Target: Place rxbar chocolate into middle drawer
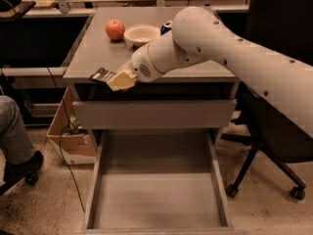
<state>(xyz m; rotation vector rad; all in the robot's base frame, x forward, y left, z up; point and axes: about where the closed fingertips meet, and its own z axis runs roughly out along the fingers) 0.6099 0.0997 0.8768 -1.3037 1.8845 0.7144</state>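
Note:
The rxbar chocolate [102, 75], a small flat dark wrapper with pale lettering, is held in my gripper [116, 79] at the front left edge of the cabinet top, sticking out to the left of the pale fingers. The gripper is shut on it, just above the closed top drawer front [154, 113]. The middle drawer [156, 199] is pulled fully open below, a wide grey tray with a bare floor and low side walls. My white arm reaches in from the right across the cabinet top.
A red apple [115, 29] and a white bowl [142, 34] stand at the back of the cabinet top [93, 53]; a blue can [166, 27] peeks out behind my arm. A cardboard box [71, 131] sits at the left on the floor. A person's leg [14, 136] is at far left, a chair base [274, 175] at right.

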